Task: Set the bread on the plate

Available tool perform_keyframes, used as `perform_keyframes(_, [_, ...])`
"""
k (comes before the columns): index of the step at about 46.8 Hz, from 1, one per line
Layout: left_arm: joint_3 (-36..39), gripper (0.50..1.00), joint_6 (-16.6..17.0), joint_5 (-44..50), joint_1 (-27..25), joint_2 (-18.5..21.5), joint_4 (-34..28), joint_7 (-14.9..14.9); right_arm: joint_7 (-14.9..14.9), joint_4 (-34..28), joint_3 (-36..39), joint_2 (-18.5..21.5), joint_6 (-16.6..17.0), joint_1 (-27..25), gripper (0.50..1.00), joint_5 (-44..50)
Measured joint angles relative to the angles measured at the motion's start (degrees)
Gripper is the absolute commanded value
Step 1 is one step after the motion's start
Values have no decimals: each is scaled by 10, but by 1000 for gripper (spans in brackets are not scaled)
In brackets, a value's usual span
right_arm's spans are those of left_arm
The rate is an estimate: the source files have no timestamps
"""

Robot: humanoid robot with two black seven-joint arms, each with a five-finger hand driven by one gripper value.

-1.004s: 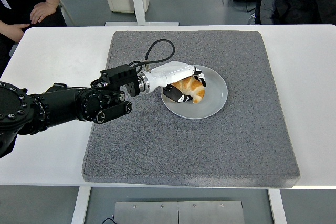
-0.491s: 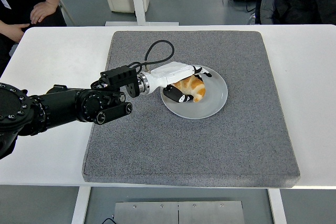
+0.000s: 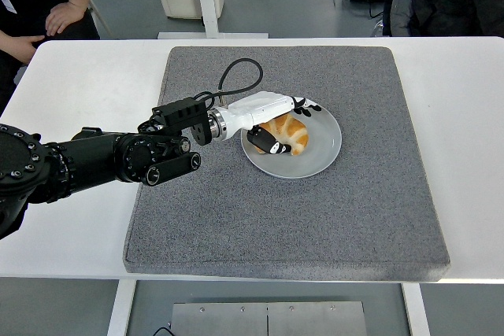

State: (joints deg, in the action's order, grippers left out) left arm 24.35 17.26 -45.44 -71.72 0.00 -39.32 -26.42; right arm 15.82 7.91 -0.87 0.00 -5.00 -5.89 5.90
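Compared with a second ago, when the fingers were wrapped over the bread [image 3: 288, 134], the left hand [image 3: 272, 120] has loosened: upper fingers [image 3: 307, 108] now lifted off and spread along the roll's far side, thumb side still low against its near-left end. Hand open, no real grip left. Bread sits on the plate [image 3: 324, 147], left of centre, same spot as before, not shifted. Plate unmoved on the grey mat [image 3: 283, 210], which covers the middle of the white table [image 3: 465, 131]. Left arm comes in from the left edge, forearm low and roughly level over the mat, white wrist angled right toward the plate, black cable looping up behind the wrist. Arm position barely changed. Person's hand [image 3: 61, 17] visible at top left, well clear of the table.
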Motion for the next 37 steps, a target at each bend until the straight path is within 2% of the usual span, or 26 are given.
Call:
perform_keyframes(10, [-21,884,-1,30,-11,0,-22,9,0,0,1,0,0,0,1000,0])
perform_keyframes(20, [-53,916,-7,47,-22,0,-65,33,0,0,1,0,0,0,1000,0])
perform_keyframes(30, [-135,925,-76,124,-28,3,-85,45,0,0,2,0,0,0,1000,0])
perform_keyframes(37, [-180,928,-115,192,-25,38,-84,46,0,0,2,0,0,0,1000,0])
